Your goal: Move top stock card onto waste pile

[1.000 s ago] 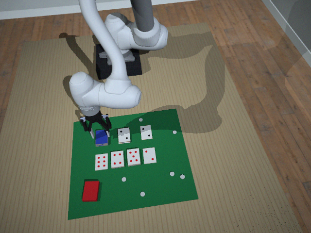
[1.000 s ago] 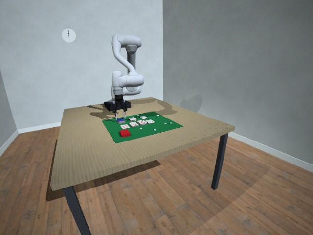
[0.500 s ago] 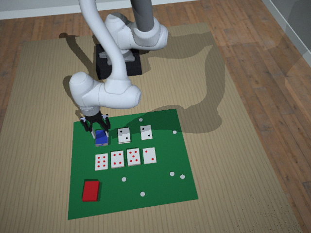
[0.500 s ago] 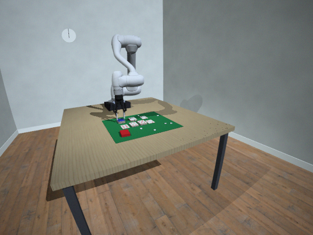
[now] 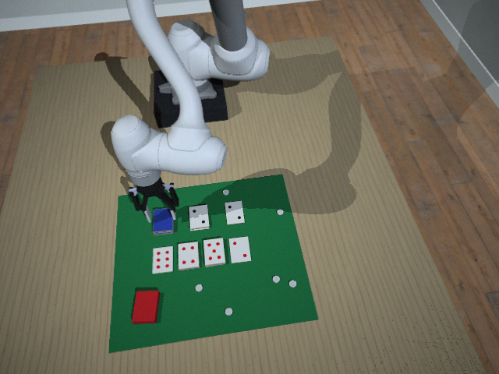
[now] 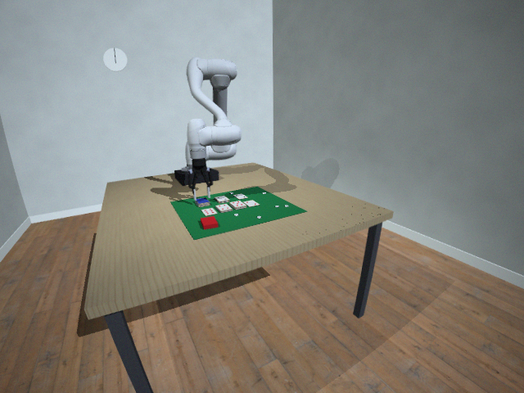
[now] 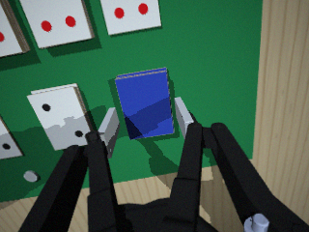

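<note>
The face-down stock is a blue-backed stack (image 5: 163,221) at the left of the green mat's row nearest the arm; it also shows in the exterior view (image 6: 202,201) and in the wrist view (image 7: 145,102). The waste pile (image 5: 199,216) is a white card with two black pips right beside it, also in the wrist view (image 7: 60,116). My gripper (image 5: 160,215) is open and low over the stock, one finger on each long side. In the wrist view the gripper (image 7: 146,123) shows a small gap between each finger pad and the stack. Nothing is held.
Another black-pip card (image 5: 234,212) lies past the waste pile. A row of red-pip cards (image 5: 201,254) lies in front. A red block (image 5: 145,306) sits at the mat's near left corner. Several small white discs (image 5: 198,287) are scattered on the mat. The arm's base (image 5: 189,97) stands behind.
</note>
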Tool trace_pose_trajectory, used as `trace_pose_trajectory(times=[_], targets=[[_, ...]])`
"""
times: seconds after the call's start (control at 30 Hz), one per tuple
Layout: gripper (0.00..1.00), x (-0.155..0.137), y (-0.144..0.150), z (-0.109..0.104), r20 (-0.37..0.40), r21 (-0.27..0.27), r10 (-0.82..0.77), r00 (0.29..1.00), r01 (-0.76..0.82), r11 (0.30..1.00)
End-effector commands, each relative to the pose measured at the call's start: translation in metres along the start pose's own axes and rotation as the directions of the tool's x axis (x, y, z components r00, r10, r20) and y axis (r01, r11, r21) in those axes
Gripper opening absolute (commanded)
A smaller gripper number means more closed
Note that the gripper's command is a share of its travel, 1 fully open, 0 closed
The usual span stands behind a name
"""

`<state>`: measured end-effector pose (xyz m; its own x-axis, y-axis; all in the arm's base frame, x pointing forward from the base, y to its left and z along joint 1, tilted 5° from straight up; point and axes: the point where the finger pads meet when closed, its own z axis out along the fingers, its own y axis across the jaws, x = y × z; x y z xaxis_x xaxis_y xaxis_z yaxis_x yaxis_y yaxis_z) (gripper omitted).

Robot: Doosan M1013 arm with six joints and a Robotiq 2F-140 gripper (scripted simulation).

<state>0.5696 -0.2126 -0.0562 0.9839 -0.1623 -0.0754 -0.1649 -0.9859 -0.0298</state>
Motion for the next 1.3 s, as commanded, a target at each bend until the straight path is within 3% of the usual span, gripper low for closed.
trace_pose_trajectory(times=[0.0, 1.27], targets=[[0.5, 0.0, 0.0, -0.0001, 0.0, 0.0, 0.0, 1.0, 0.0, 1.0], [0.5, 0.0, -0.0001, 0.0087, 0.0, 0.0, 0.0, 1.0, 0.0, 1.0]])
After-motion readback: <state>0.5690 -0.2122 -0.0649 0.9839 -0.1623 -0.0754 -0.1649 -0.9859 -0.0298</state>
